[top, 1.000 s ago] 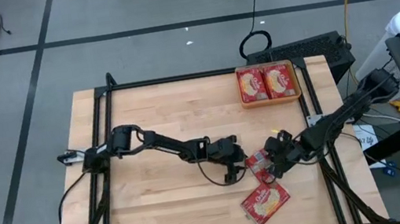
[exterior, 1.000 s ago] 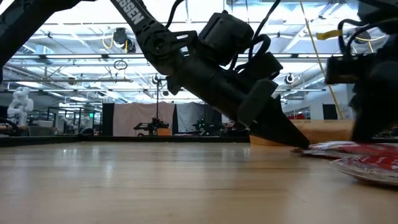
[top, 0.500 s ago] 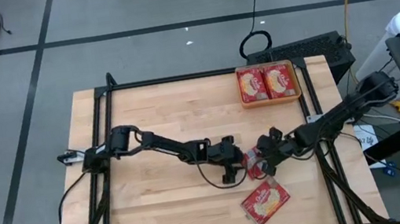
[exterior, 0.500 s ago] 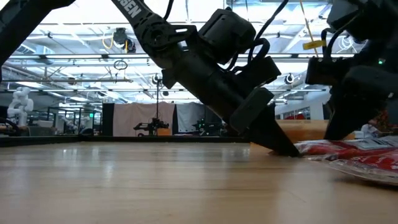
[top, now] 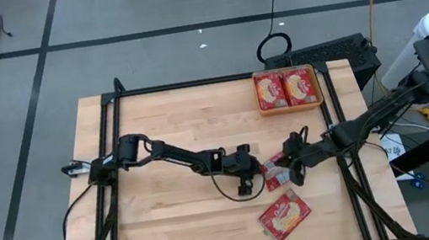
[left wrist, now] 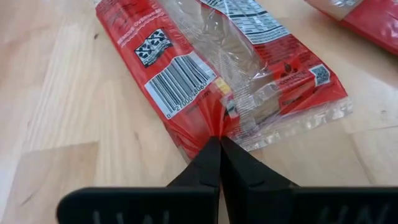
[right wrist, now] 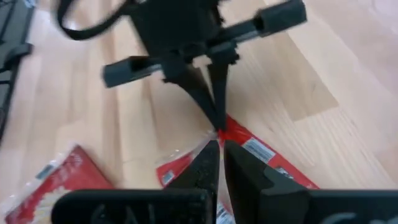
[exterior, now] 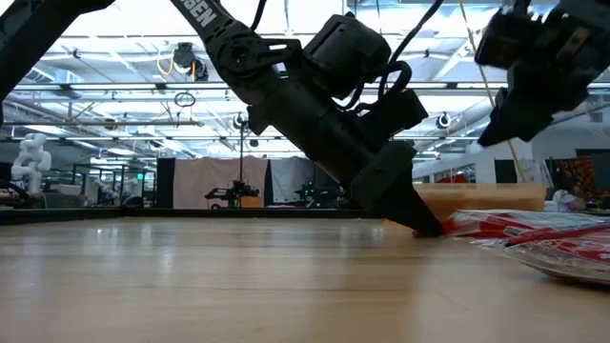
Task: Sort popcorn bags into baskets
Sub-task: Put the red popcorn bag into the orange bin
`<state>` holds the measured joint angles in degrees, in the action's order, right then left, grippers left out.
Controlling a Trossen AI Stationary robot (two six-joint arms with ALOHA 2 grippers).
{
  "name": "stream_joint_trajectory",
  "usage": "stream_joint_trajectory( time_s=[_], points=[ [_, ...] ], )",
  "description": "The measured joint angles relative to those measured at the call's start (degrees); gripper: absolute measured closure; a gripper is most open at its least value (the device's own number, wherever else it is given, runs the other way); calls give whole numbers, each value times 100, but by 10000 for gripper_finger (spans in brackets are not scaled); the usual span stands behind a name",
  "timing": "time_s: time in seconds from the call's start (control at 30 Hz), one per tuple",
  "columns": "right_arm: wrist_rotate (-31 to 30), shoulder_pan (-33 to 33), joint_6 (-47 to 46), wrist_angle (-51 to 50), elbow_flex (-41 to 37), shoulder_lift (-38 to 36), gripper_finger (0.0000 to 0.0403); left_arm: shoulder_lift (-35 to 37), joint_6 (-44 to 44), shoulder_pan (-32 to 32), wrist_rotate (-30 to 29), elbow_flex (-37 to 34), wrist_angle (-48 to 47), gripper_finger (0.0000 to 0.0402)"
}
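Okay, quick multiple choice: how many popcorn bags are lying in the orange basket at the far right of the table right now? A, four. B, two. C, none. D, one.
B: the high view shows two popcorn bags lying side by side, picture face up, in the orange basket.

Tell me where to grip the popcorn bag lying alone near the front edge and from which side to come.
Take the front popcorn bag by one of its thin end seams, coming down from above with the jaws straddling the edge. It lies flat and picture side up on the table, slanted, so its broad face probably offers nothing to pinch. The left gripper pinches the other bag's edge likewise.
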<state>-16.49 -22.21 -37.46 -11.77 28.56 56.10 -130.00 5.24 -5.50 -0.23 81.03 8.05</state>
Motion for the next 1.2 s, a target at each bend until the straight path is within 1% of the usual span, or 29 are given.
stream_joint_trajectory(
  time_s=[0.23, 0.37, 0.47, 0.57, 0.63, 0.77, 0.93, 1.0, 1.07, 1.13, 1.2],
  points=[
    [-195, -268, 297, -109, 1, -432, 385, 523, -396, 118, 0, -22, -414, 399],
    [-769, -398, 772, -48, 9, -640, 385, 780, -602, 212, 2, -15, -642, 400],
    [-1057, -467, 1153, -138, 9, -655, 385, 978, -647, 269, 11, -15, -672, 400],
    [-1059, -519, 1226, -310, 9, -574, 375, 1126, -701, 344, 26, -11, -666, 400],
    [-1045, -584, 1121, -426, 9, -461, 359, 1192, -792, 401, 48, -11, -668, 400],
    [-1065, -821, 867, -487, 9, -114, 305, 1202, -1027, 538, 149, -4, -623, 401],
    [-1421, -1127, 670, -525, 9, 444, 234, 1200, -1145, 620, 215, -4, -585, 401],
    [-1658, -1246, 713, -523, 9, 663, 212, 1200, -1145, 623, 217, -4, -568, 401],
    [-2044, -1343, 743, -521, 9, 854, 196, 1200, -1148, 626, 253, -4, -436, 401],
    [-2521, -1401, 826, -471, 9, 1037, 184, 1200, -1148, 658, 390, -4, -328, 401],
    [-2805, -1426, 864, -387, 7, 1199, 176, 1200, -1163, 710, 494, -4, -319, 401]
  ],
)
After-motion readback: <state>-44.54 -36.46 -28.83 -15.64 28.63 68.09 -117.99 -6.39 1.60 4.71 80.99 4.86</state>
